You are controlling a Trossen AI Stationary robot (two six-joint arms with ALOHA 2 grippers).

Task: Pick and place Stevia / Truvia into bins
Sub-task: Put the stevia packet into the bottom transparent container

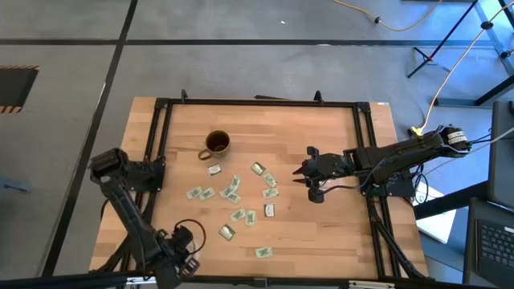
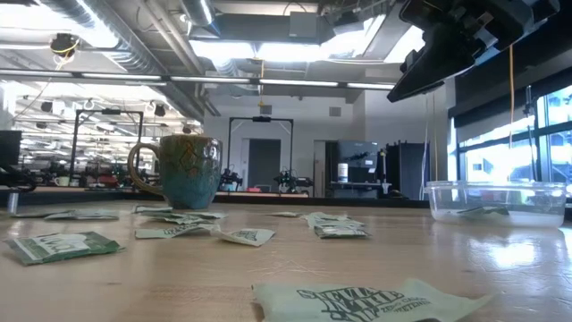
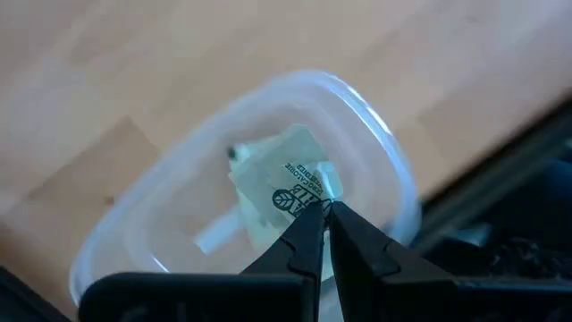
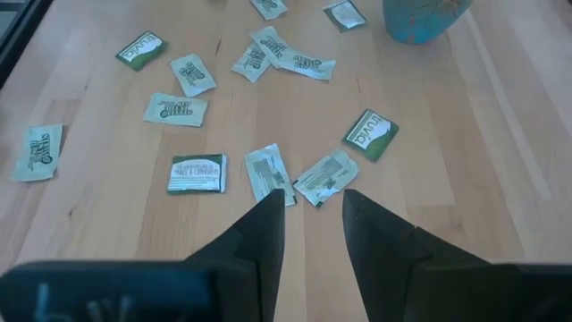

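Several green-and-white Stevia / Truvia sachets (image 1: 233, 193) lie flat and scattered on the wooden table, between the mug and the near edge. At the near left corner my left gripper (image 3: 325, 211) is shut on one sachet (image 3: 284, 183), right above a clear bin (image 3: 179, 215) that holds another pale sachet (image 3: 214, 237). My right gripper (image 4: 313, 204) hangs open above the table right of the scatter, with two sachets (image 4: 268, 170) just beyond its tips. A second clear bin (image 2: 496, 201) with sachets inside stands at the right in the low view. My left gripper pinches the sachet by one edge (image 3: 322, 188) between its two fingertips. The fingers come from above, pointing down. The sachet sticks out sideways from the tips over the bin's inside. I cannot tell whether it touches the bin's floor.
A brown and teal mug (image 1: 217, 144) stands on the far left part of the table. A black metal frame (image 1: 257, 103) runs around the tabletop. Bare wood lies between the scatter and the right arm (image 1: 385, 160).
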